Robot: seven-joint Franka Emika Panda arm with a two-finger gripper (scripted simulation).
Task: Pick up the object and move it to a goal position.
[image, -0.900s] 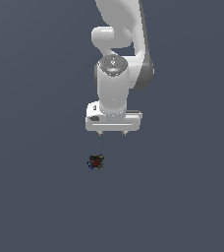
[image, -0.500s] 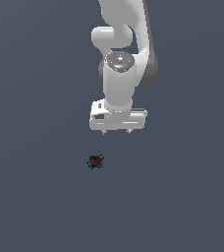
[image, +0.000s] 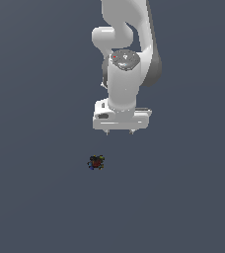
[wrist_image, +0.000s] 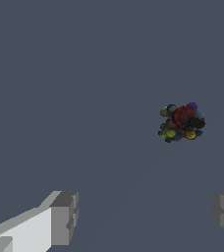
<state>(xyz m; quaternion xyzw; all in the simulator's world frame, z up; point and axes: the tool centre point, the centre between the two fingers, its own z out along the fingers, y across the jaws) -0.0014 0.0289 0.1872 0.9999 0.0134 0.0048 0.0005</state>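
Note:
The object [image: 96, 162] is a tiny dark lump with red, green, blue and yellow specks, lying on the grey floor. My gripper [image: 119, 132] hangs above it, apart from it and a little toward the exterior view's right. Its two short fingertips point down and stand wide apart, with nothing between them. In the wrist view the object [wrist_image: 182, 122] lies on the floor ahead of the open fingers [wrist_image: 64, 217], off the line between them.
The white arm [image: 127, 54] rises from the gripper toward the top of the exterior view. The floor [image: 35, 197] is plain dark grey all around.
The gripper has moved slightly toward the exterior view's right, a little away from the object. The object has not moved.

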